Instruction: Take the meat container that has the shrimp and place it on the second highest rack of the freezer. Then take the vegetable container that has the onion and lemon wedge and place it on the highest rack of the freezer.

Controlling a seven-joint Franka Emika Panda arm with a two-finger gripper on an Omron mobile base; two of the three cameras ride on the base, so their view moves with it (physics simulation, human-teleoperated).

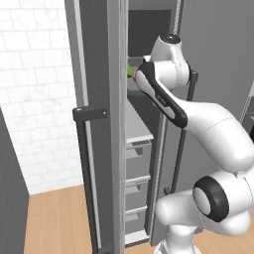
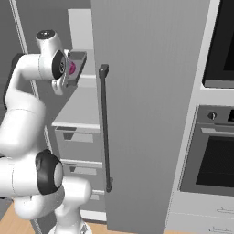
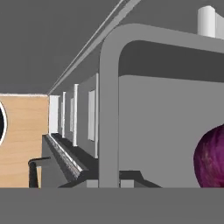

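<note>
My gripper (image 2: 67, 78) is shut on the rim of the grey vegetable container (image 2: 77, 64), which it holds roughly level inside the open freezer (image 1: 144, 30). The magenta onion (image 2: 72, 68) lies in the container, and the green lemon wedge (image 1: 131, 72) peeks out past my forearm. In the hand view the container's rounded rim (image 3: 109, 109) fills the middle with the onion (image 3: 212, 157) at the right. A pale rack (image 2: 86, 81) runs beside the container at its height; I cannot tell whether they touch. The meat container with the shrimp is out of view.
The freezer's left door (image 1: 96, 149) stands open with its dark bar handle (image 1: 82, 149); the right door (image 2: 151, 114) carries a handle (image 2: 104, 128). A lower pale shelf (image 2: 77, 109) tops several drawers (image 1: 136, 154). A built-in oven (image 2: 215, 160) stands at the right. The floor (image 1: 54, 223) is wood.
</note>
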